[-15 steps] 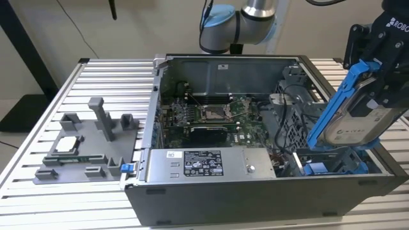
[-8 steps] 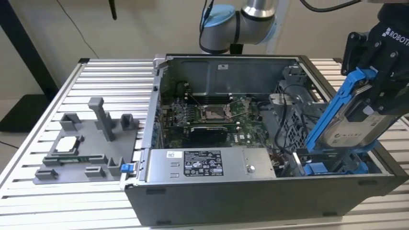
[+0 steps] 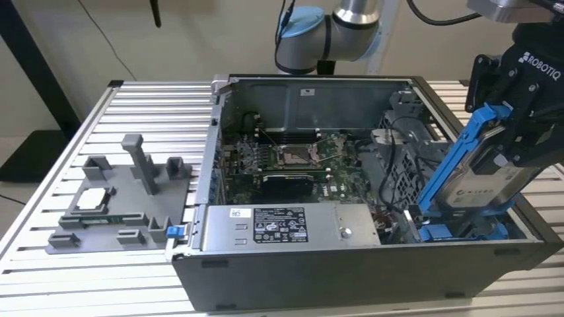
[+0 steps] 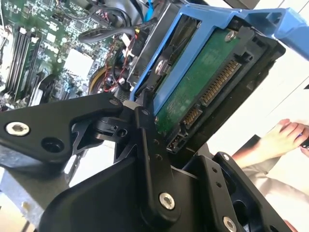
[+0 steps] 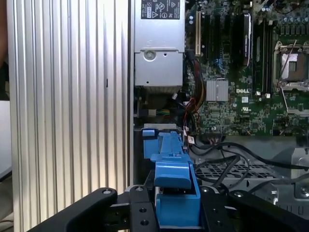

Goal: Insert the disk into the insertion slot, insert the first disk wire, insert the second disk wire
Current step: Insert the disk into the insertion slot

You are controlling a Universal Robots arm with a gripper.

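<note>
Now the pincer clamps the tilted disk.

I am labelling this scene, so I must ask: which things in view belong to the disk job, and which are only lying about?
Job: the disk in its blue frame; the gripper, shut on the disk; the insertion slot.
Lying about: the power supply box; the motherboard; the grey fixture on the slatted table; a person's hand.
</note>
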